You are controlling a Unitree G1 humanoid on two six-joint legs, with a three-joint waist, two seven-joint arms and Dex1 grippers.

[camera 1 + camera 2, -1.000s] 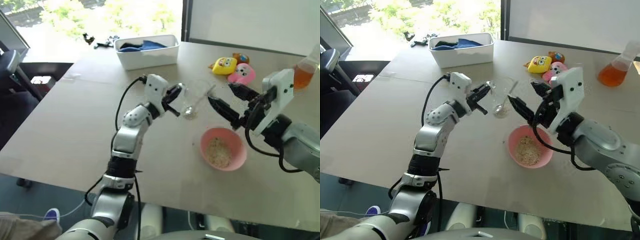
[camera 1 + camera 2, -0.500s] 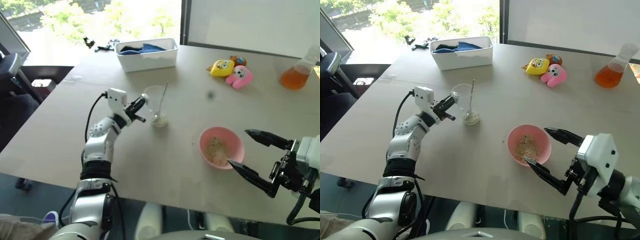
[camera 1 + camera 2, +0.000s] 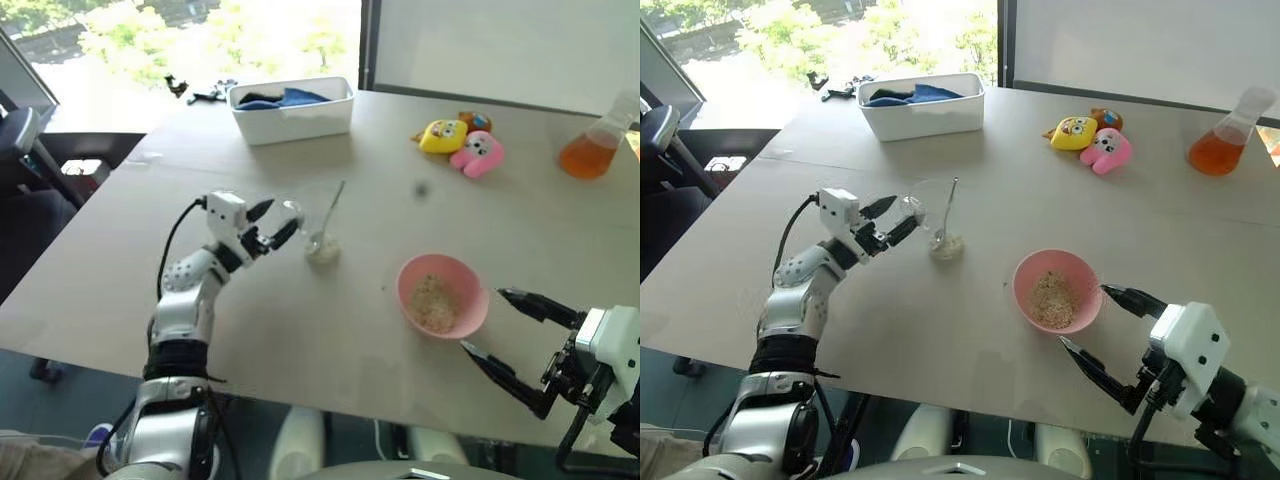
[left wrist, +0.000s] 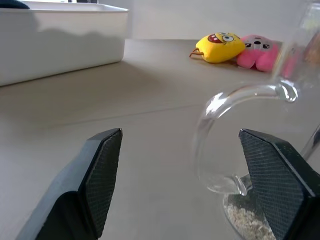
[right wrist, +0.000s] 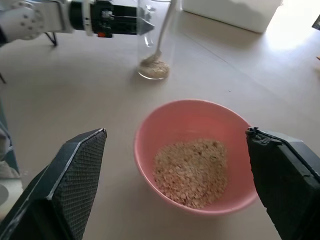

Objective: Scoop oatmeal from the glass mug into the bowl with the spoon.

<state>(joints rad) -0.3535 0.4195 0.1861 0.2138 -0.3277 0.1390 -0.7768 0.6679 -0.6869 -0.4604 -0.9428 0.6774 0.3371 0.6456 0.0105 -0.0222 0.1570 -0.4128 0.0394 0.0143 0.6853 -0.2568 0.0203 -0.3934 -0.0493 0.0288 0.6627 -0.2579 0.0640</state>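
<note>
**Oatmeal mostly moved, both grippers free**

Nearest the table's front edge, the right gripper (image 3: 1102, 328) hangs with its two black fingers spread wide, holding nothing, just beside the small round pink plastic bowl (image 3: 1081, 283). That bowl holds a heap of pale beige flaky oatmeal (image 3: 1052, 299), so scooping looks largely done. Farther in and to the left, the small clear straight-sided glass mug (image 3: 937, 215) stands upright on the pale wooden table (image 3: 970, 330), well apart from the bowl, with a thin layer of oatmeal at its bottom. The slim silver metal spoon (image 3: 948, 207) leans inside the mug, handle sticking out above the rim. The left gripper (image 3: 890, 219) sits level at the mug's curved glass handle (image 4: 220, 145), fingers apart on either side, not gripping it. What remains, by my judgement, is the last residue in the mug, if it is wanted.
</note>
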